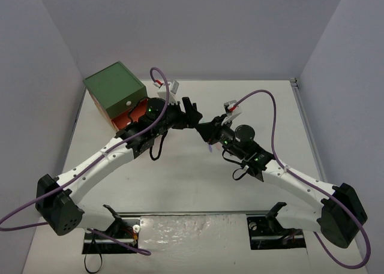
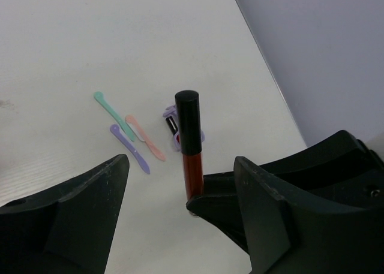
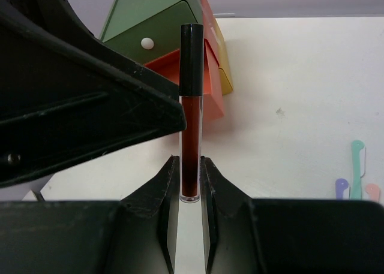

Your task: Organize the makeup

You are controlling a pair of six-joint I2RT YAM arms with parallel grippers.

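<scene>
A thin dark-red stick with a black cap (image 3: 191, 106) stands upright above the table, and my right gripper (image 3: 189, 178) is shut on its lower end. In the left wrist view the same stick (image 2: 192, 148) rises between the wide-apart fingers of my left gripper (image 2: 181, 166), which is open and touches nothing. The two grippers meet mid-table, left (image 1: 191, 109) and right (image 1: 207, 130). On the table lie a teal tool (image 2: 111, 111), a pink tool (image 2: 146, 139), a purple tool (image 2: 130, 149) and another dark stick (image 2: 173, 125).
The green-topped drawer box (image 1: 114, 88) stands at the back left, its orange drawer (image 3: 180, 64) pulled out. Grey walls enclose the table on the left, back and right. The loose tools lie near the right gripper, toward the table's right side.
</scene>
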